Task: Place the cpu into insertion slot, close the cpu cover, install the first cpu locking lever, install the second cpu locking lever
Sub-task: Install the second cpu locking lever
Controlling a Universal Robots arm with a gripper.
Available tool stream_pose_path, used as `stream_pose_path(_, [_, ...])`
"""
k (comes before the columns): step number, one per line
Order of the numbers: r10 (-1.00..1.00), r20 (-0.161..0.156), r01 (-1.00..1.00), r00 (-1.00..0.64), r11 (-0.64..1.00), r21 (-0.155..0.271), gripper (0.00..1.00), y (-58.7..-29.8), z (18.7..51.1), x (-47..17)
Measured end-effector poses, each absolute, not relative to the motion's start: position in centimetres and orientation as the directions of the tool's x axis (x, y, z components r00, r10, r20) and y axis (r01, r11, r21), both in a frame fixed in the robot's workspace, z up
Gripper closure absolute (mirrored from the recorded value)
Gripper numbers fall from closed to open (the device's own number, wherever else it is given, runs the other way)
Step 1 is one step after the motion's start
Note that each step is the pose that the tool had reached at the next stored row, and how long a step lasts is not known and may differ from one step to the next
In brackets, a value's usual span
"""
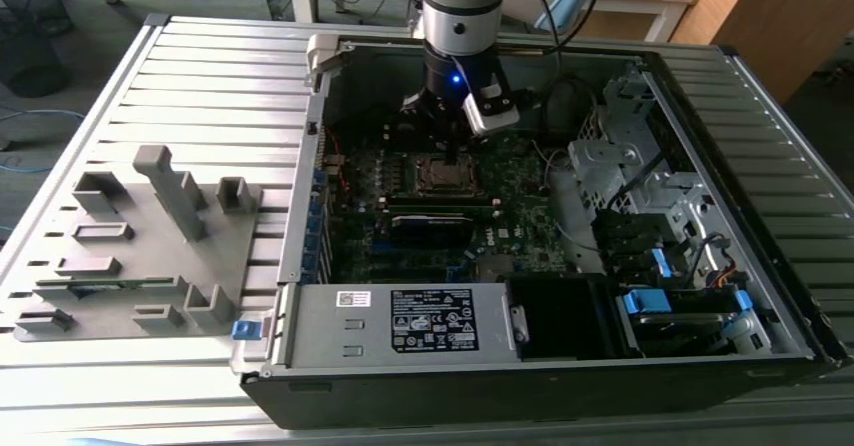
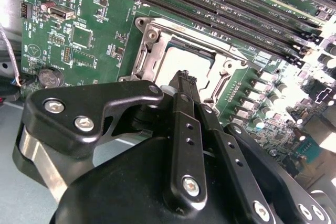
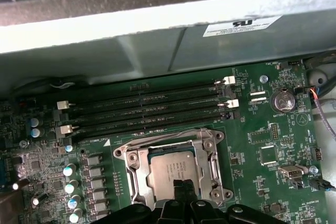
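I am hovering the gripper (image 2: 185, 77) low over the insertion slot (image 3: 173, 169), which is sitting at the lower centre of the first wrist view and just above centre in the second wrist view. The cpu (image 3: 170, 170) is lying flat in the socket, silver face up, and the cpu cover (image 3: 206, 156) is looking closed down around it, its window framing the chip. In both wrist views the fingers (image 2: 181, 114) are pressing together into one narrow black tip, holding nothing, and that tip is hanging right at the near edge of the socket. So I am judging that placement and cover are done and that I am working on a locking lever; I cannot tell whether either lever is latched. The next move is calling for a careful sideways push with the pinched tip. The chip is roughly square, its slightly longer side running up the first wrist frame, crosswise to the memory slots (image 3: 147, 109).
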State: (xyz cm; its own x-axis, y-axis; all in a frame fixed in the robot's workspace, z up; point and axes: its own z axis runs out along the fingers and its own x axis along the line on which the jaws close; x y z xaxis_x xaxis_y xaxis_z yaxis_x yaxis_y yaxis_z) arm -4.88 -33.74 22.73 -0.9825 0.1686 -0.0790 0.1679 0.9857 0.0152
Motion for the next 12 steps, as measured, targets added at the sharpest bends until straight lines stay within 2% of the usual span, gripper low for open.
stream_pose_path(12, [0.169,-0.079,0.168,-0.982,0.986,0.015,0.9,-33.7,24.0,-4.9])
